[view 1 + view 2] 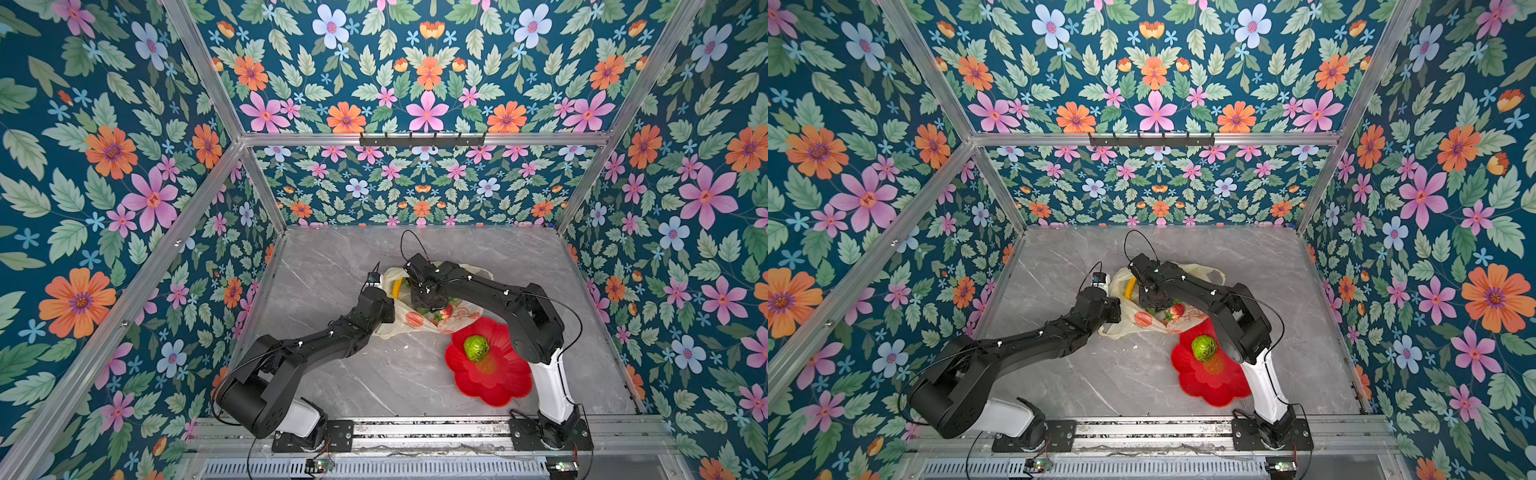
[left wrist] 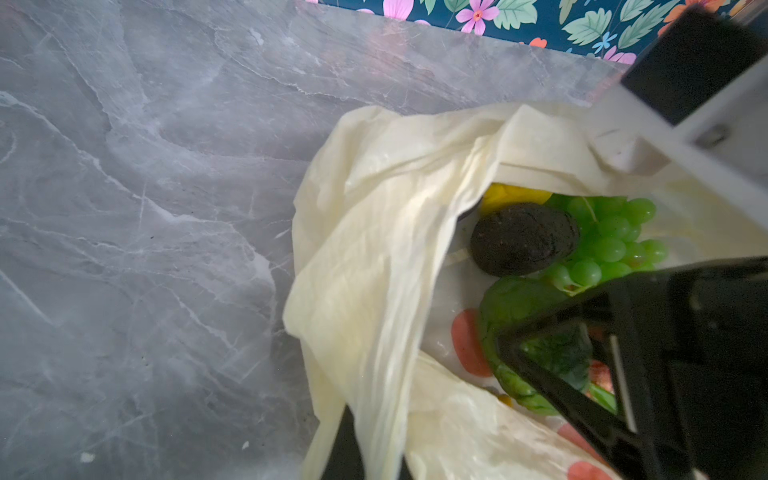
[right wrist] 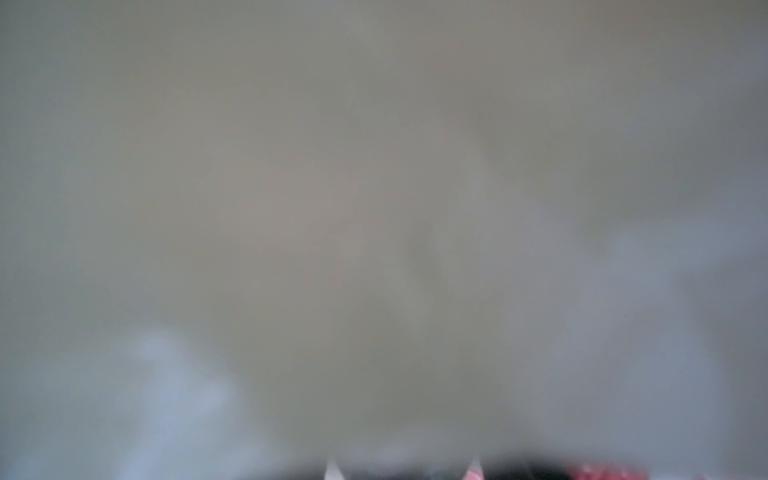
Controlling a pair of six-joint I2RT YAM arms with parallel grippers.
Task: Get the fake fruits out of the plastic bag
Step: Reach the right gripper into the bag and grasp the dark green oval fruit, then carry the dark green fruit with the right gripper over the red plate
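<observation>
The plastic bag (image 1: 413,321) lies crumpled on the grey tabletop (image 1: 365,374) with its mouth gaping upward. At the bag's left edge the left gripper (image 1: 388,297) is clamped tight on a fold of the bag's film, which the left wrist view shows as a cream sheet draped beside the opening. The right gripper (image 1: 430,305) reaches down into the bag's mouth from the bag's right side. One of its black fingers (image 2: 552,386) lies across a green bumpy fruit (image 2: 536,320) inside the bag, but I cannot tell whether the jaws have hold of that fruit or merely stand around it. The right wrist view is a grey blur and shows nothing useful. Also inside the bag, a dark avocado (image 2: 523,239) rests against a green grape bunch (image 2: 611,241). A banana (image 1: 398,287) shows yellow along the bag's left inner wall, and a strawberry (image 1: 446,311) sits near the bag's front edge. Outside the bag, just beside its front right corner, lies a red dish (image 1: 498,386). A second green bumpy fruit (image 1: 476,348) sits on the part of that dish nearest the bag.
</observation>
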